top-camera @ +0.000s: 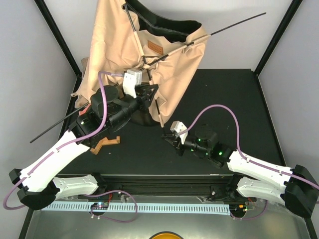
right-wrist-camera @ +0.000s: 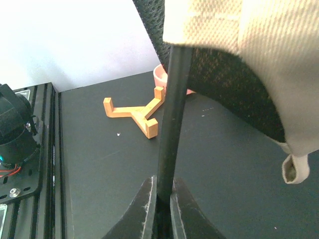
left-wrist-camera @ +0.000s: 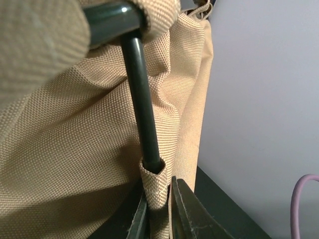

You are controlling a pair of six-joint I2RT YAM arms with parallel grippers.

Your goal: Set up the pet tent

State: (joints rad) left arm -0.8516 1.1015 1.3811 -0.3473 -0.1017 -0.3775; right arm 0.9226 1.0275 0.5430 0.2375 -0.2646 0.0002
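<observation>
Brown label patch (top-camera: pixel 155 47) on pet tent (top-camera: pixel 112 45), writing illegible

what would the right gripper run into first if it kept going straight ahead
Likely the pet tent: the right gripper, shut on a black pole, points at its hanging edge. The orange stand sits left; depth unclear.
</observation>
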